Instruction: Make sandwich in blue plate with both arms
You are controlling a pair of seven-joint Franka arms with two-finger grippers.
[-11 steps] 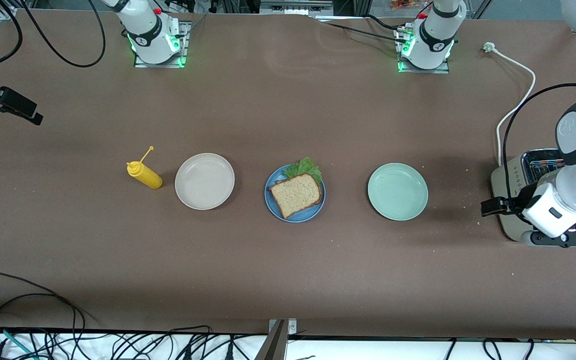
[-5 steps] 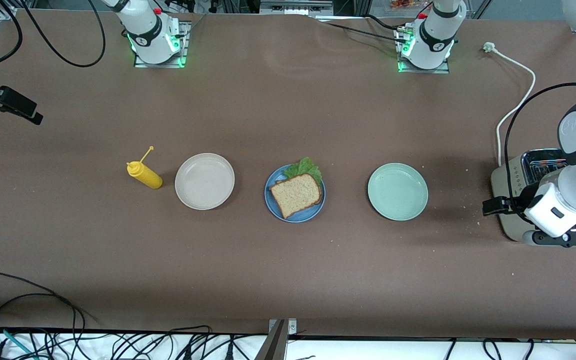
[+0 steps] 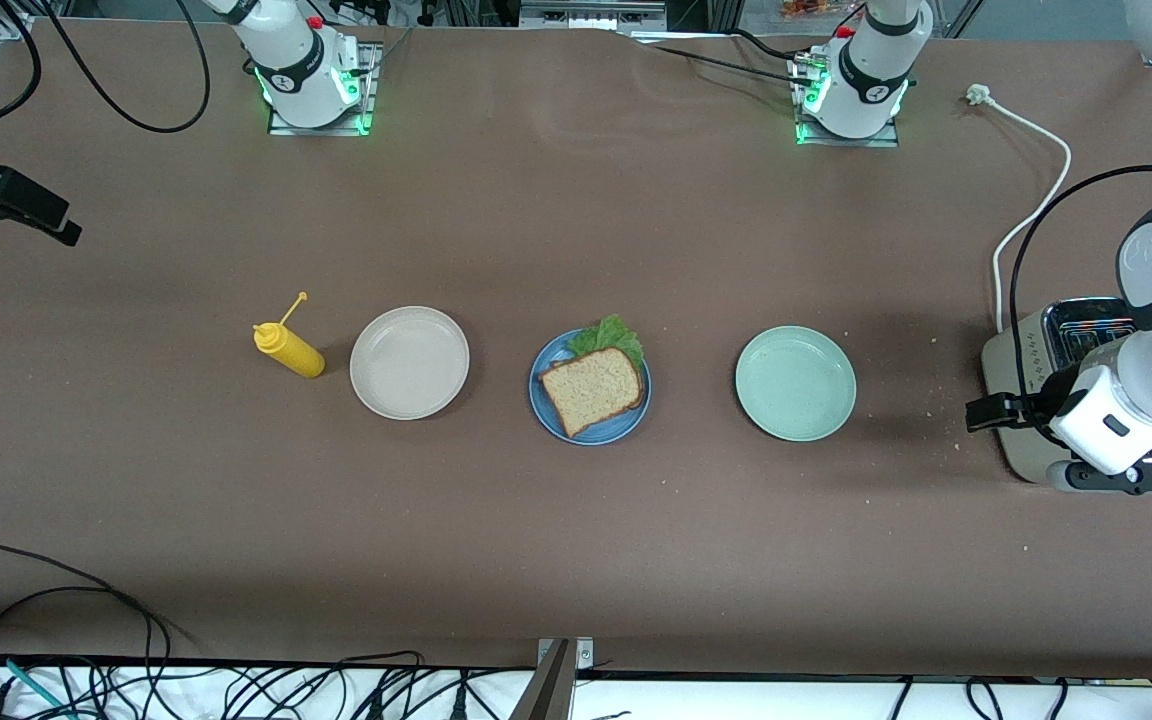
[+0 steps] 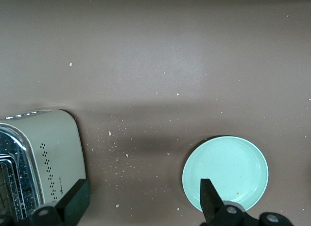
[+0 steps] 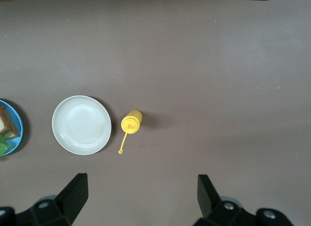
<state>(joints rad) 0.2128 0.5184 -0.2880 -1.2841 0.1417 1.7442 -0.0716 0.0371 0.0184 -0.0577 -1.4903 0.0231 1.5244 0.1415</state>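
The sandwich [image 3: 593, 385] lies in the blue plate [image 3: 548, 405] at the middle of the tabletop [image 3: 576, 560], its top slice of speckled bread sitting slightly askew with the lettuce leaf [image 3: 610, 335] poking out toward the robots' bases; the build looks done. Little can go wrong now unless an arm sweeps back low across the row of plates and knocks the loose top slice off, since nothing pins it. The beige-white plate [image 3: 409, 362], toward the right arm's end, and the mint-green plate [image 3: 795, 383], toward the left arm's end, both hold nothing but a few crumbs. The yellow squeeze bottle [image 3: 288, 348] lies just beside the beige-white plate. The left claw [image 4: 141, 206] hangs wide and empty beside the toaster [image 3: 1046, 345]; the right claw [image 5: 141, 197] hangs wide and empty over bare tabletop at its own end.
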